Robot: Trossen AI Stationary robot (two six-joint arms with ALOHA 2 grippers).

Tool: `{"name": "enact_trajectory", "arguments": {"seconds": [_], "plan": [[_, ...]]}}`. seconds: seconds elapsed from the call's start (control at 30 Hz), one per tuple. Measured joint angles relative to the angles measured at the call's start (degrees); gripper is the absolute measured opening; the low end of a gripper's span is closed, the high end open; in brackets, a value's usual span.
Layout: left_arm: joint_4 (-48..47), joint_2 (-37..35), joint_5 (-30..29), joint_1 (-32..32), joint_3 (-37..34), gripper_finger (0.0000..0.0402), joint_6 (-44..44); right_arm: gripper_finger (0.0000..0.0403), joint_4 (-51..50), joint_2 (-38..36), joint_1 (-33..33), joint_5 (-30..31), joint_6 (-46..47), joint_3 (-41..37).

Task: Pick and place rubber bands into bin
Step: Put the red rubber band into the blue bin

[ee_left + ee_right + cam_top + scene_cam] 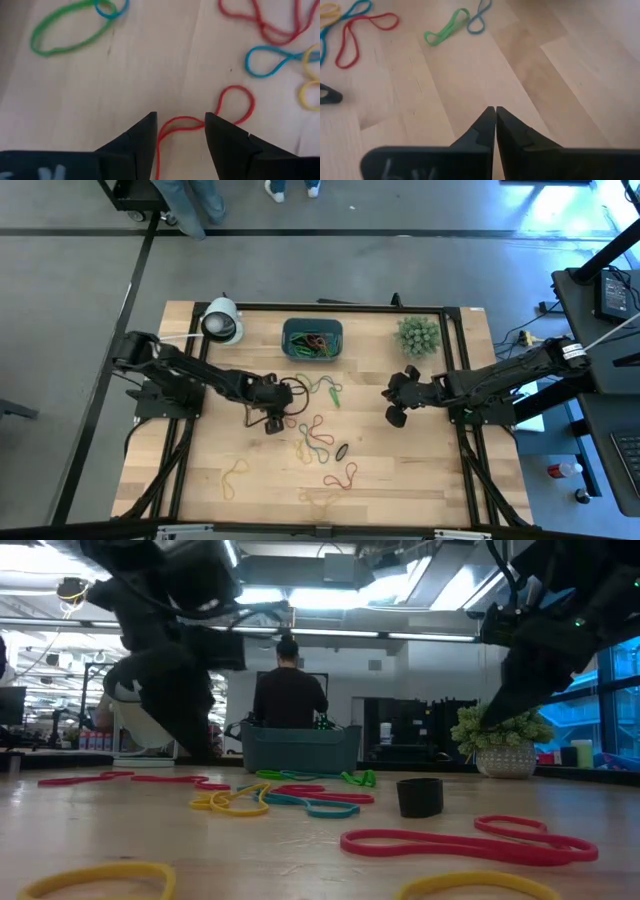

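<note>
Nearest the front edge of the table (200,340), at about 6 o'clock from its middle, lie loose rubber bands (318,442): a yellow loop (234,476) at 7 o'clock, a red twisted one (342,476) and a pale tan one (320,498), which is hard to make out against the wood. A small black ring (342,451) sits just beyond them; it shows as a short dark cylinder (420,796) from table height.

Further in, at the centre, the left gripper (275,420) is low over the table with its jaws spread apart. A red band (200,125) runs between its fingers (135,142), ungripped. Around it lie blue, yellow and red loops, and a green band (70,27) at 2 o'clock of it.

At 3 o'clock, the right gripper (395,402) waits clear of the bands, its jaws pressed together on nothing (495,117).

Farthest, at 12 o'clock, the bin (312,340) stands with several coloured bands inside. A white cylinder (222,321) is at 11 o'clock and a spiky green plant (418,335) at 1 o'clock. Beyond the table a person (289,690) stands in dark clothes.
</note>
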Motion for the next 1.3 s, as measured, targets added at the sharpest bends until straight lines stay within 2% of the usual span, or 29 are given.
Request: {"name": "enact_trajectory", "arguments": {"seconds": [0.17, 0.3, 0.4, 0.5, 0.57, 0.7, 0.87, 0.97, 1.13, 1.3], "plan": [[-8.66, 5.58, -0.07, 0.0, 4.07, 0.0156, 2.19, 0.0014, 0.02, 0.0, 0.0, -0.44, -1.21, 0.0], [-10.27, 8.01, 1.37, 0.07, 5.56, 0.0134, 3.56, 0.0009, 0.02, 0.0, 0.0, -0.46, -1.32, 0.0], [-11.31, 8.41, 1.11, 0.06, 6.5, 0.0092, 3.56, 0.0009, 0.02, 0.0, 0.0, -0.46, -1.3, 0.0], [-13.35, 7.99, 0.83, 0.11, 7.95, 0.0025, 4.09, 0.0012, 0.08, 0.02, 0.0, -0.48, -1.3, 0.0], [-15.41, 7.93, 1.75, -0.05, 9.92, 0.001, 4.18, 0.0015, 0.12, 0.02, 0.0, -0.5, -1.3, 0.0], [-24.27, 7.16, 0.79, 0.75, 16.99, 0.0003, 5.39, 0.0018, 0.5, 0.02, 0.0, -0.52, -1.39, 0.0], [-36.44, 6.98, -6.93, 2.96, 29.53, 0.0002, 9.56, 0.0018, 0.97, 0.02, 0.0, -0.52, -2.67, 0.0], [-38.88, 6.96, -9.18, 6.23, 36.92, 0.0003, 14.04, 0.0019, 1.17, 0.02, 0.0, -0.52, -2.83, 0.0], [-34.58, 6.85, -9.28, 14.3, 44.03, 0.0002, 22.52, 0.0019, 1.75, 0.02, 0.0, -0.51, -4.24, 0.0], [-27.95, 7.7, -2.14, 24.2, 44.46, 0.0002, 25.44, 0.0019, 2.84, 0.02, 0.0, -0.5, -5.1, 0.0]]}}
